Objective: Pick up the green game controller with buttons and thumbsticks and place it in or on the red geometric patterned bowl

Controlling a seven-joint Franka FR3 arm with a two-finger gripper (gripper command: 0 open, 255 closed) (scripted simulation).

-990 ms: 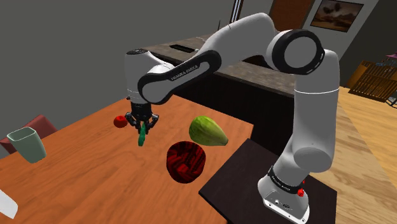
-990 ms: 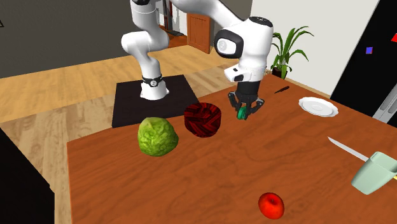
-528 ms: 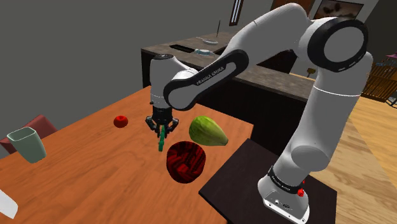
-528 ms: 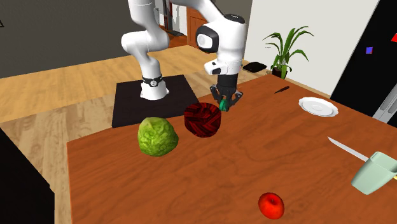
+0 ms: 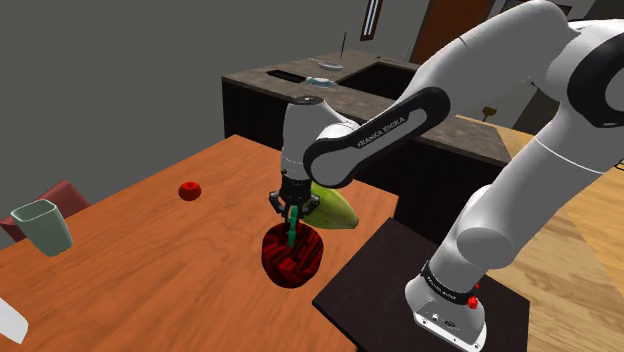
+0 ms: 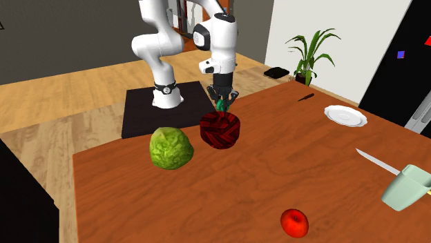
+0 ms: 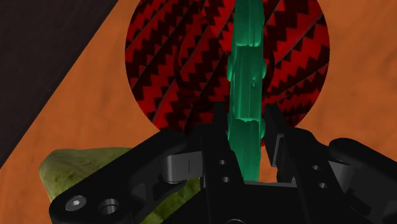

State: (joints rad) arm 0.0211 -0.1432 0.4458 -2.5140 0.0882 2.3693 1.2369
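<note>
The green game controller (image 7: 247, 83) hangs edge-on between the two black fingers of my gripper (image 7: 247, 130), which is shut on it. Directly below it lies the red bowl with a black zigzag pattern (image 7: 191, 57). In the shoulder view the gripper (image 5: 291, 210) hovers just above the bowl (image 5: 291, 257), with the controller (image 5: 291, 232) pointing down into it. From the second exterior view the gripper (image 6: 222, 99) holds the controller (image 6: 222, 106) over the bowl's (image 6: 219, 131) far rim.
A green lumpy fruit (image 5: 328, 207) lies just behind the bowl, close to the gripper. A red apple (image 5: 189, 190), a pale green cup (image 5: 43, 229), a white plate (image 6: 345, 115) and a knife (image 6: 377, 163) lie farther off on the wooden table (image 5: 150, 270). The dark stand (image 5: 390, 290) borders the table.
The arm has swung toward the shoulder view's right, carrying the controller from over the table's middle to just above the bowl. The grip stayed shut.
</note>
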